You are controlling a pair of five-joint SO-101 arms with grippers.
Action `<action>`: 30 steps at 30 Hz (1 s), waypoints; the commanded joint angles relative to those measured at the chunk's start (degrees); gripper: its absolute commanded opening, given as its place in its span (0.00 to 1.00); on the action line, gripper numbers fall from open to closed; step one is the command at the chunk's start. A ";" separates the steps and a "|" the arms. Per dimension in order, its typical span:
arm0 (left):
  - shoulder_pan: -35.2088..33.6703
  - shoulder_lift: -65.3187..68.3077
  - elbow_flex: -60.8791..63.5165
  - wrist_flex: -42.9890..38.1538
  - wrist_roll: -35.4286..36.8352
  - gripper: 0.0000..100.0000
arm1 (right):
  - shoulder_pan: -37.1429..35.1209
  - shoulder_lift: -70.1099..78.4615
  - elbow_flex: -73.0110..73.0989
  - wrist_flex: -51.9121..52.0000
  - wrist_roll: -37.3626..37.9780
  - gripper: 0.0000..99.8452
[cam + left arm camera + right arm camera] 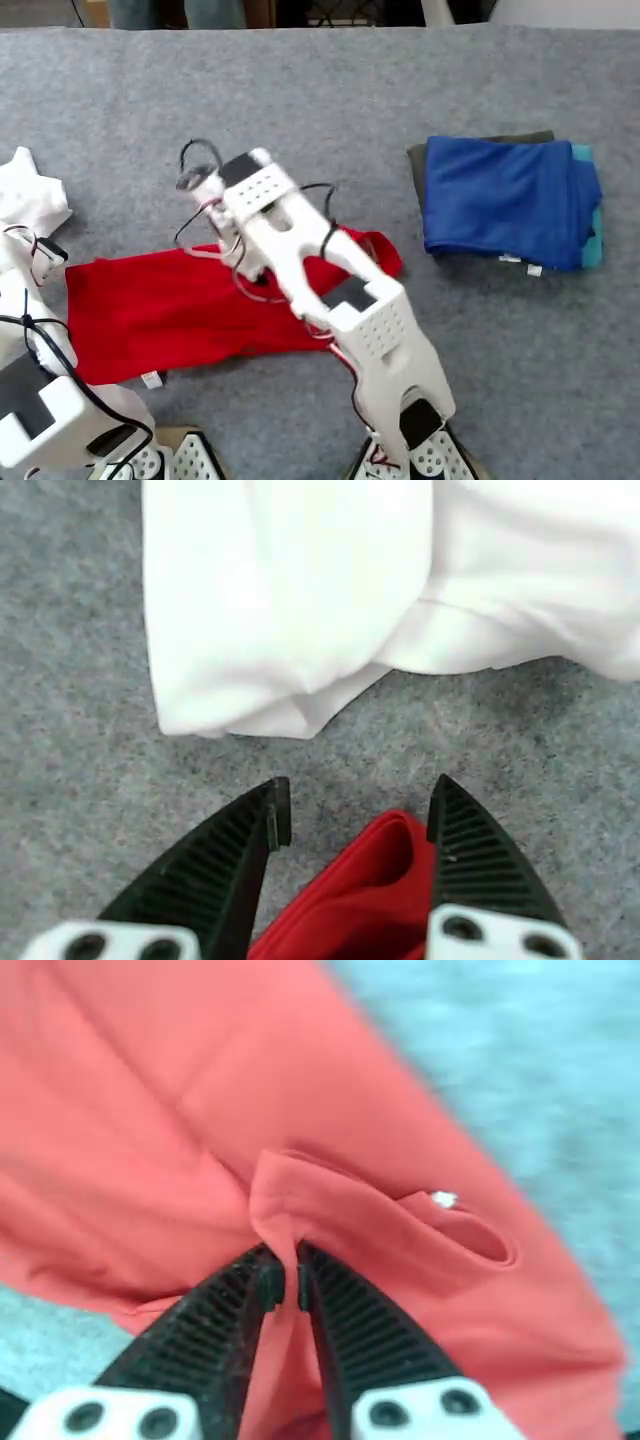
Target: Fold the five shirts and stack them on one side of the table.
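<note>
Right gripper (285, 1272) pinches a raised fold; left gripper (358, 815) stands open astride a corner. On the grey table (300, 90), that red shirt (150, 300) lies spread left of centre, a folded blue-topped stack (505, 205) lies well apart on the right, and a crumpled white shirt (25, 195) lies near the left gripper.

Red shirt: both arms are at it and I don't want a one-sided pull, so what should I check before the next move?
1. Right pincer shut on a pinch of the red shirt: ok.
2. Left pincer closed on the red shirt: not ok; its jaws stand apart with the shirt's edge between them.
3. White shirt clear of the left pincer: ok; bare table shows between them.
4. Folded stack, blue on top, apart from the red shirt: ok.
5. Red shirt lying flat along its whole length: not ok; the right pincer holds a fold of it raised.
</note>
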 commanded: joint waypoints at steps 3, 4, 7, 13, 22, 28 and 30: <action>-0.57 -0.44 -2.59 0.26 0.35 0.24 | 5.45 -0.66 -7.16 0.62 -0.09 0.01; -0.57 -0.44 -2.59 0.26 0.35 0.24 | 6.24 -0.57 -8.66 1.14 -0.09 0.01; -0.31 -0.44 -2.59 0.26 0.26 0.24 | 8.62 -0.48 -13.49 2.99 0.00 0.01; -0.13 -0.44 -2.51 0.26 0.35 0.24 | 11.60 -0.40 -22.46 2.99 0.00 0.01; -0.57 -0.44 -2.51 0.18 1.14 0.24 | 3.08 -0.40 -35.82 0.35 -0.35 0.01; -0.57 -0.44 -2.33 0.09 1.85 0.24 | 6.15 3.12 -32.13 -13.80 -0.35 0.01; -0.57 -0.44 -2.24 0.00 1.76 0.24 | 8.97 6.55 -30.73 -18.02 -0.35 0.01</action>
